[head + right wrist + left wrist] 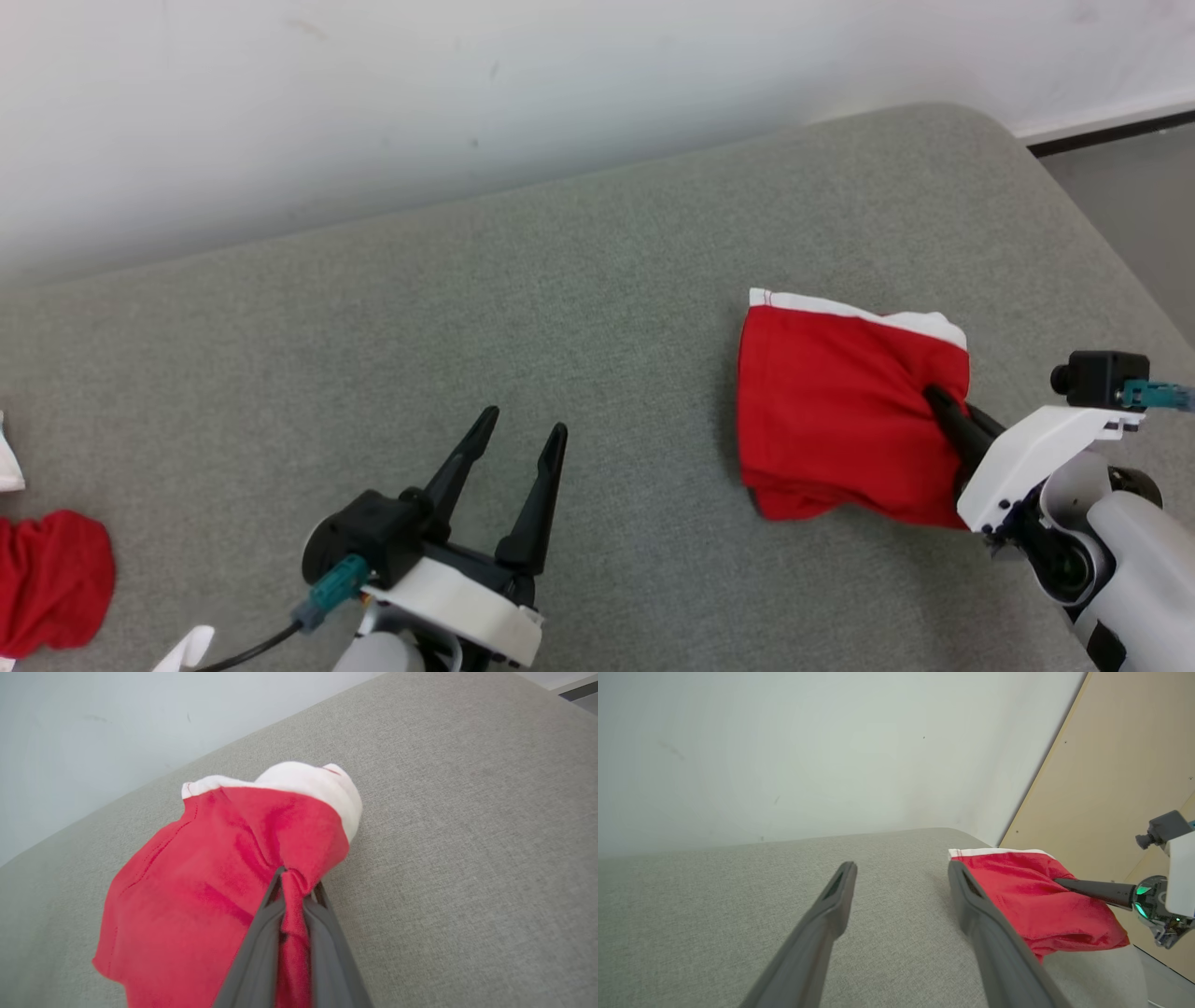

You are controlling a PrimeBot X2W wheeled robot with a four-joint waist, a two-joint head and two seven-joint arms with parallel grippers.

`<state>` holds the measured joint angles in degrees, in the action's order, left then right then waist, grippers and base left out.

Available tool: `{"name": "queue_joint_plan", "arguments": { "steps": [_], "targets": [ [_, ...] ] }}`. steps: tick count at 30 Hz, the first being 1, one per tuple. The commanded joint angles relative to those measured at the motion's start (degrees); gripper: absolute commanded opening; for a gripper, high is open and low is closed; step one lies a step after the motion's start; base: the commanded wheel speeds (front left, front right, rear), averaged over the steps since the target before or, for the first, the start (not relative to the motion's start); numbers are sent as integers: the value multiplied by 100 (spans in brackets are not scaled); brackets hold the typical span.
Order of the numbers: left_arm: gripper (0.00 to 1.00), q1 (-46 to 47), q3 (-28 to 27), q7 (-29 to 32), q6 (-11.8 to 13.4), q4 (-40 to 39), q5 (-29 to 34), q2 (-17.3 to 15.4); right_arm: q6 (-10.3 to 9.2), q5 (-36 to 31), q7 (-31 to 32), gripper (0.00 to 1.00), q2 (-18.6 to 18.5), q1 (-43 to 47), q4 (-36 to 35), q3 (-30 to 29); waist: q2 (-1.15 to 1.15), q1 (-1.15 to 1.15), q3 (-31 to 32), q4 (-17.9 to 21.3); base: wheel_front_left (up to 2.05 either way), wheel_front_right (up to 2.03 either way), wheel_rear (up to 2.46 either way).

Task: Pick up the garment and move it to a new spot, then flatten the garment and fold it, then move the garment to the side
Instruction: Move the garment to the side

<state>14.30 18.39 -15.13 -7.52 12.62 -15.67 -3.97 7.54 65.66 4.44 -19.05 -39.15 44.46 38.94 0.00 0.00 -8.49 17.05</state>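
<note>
Grey woven fabric covers the tabletop (597,308), which meets a pale wall (373,93) at its far edge. On its right part lies the folded red garment (831,411), a white band along its far side. The right pincer (938,401) is clamped together on a bunched fold of red cloth at the garment's right edge; in the right wrist view the fold runs down between the two dark fingers (261,947). The left pincer (524,423) stands wide apart with nothing between its fingers, over bare grey cloth, well apart from the garment. Another red cloth (51,579) and a white scrap (9,457) lie at the tabletop's left edge. The right arm's white wrist comes in from the lower right, fingers pointing up and left; the left fingers point up the head view.
</note>
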Motion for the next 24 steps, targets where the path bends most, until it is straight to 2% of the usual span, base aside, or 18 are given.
{"name": "queue_joint_plan", "arguments": {
  "steps": [1,5,10,18,24],
  "targets": [
    [100,85,23,-1,11,-12,-9,-64,-12,72,-77,0,-38,-112,-8,18,0,0,-134,16,0,0,0],
    [100,278,154,-1,10,-93,24,-143,-12,-42,-252,0,-151,-424,53,89,0,0,-415,-91,0,0,0],
    [100,531,333,-1,11,-212,-51,-228,-12,-380,-392,0,-454,-1012,234,298,0,0,-845,-418,0,0,0],
    [100,879,498,-1,10,-424,-84,-364,-12,-956,-267,0,-1261,-2000,716,567,0,0,-1669,-1083,0,0,0],
    [100,929,402,-1,10,-560,-75,-460,-12,-1385,-187,0,-1825,-2582,1234,643,0,0,-2042,-1324,0,0,0]
  ]
}}
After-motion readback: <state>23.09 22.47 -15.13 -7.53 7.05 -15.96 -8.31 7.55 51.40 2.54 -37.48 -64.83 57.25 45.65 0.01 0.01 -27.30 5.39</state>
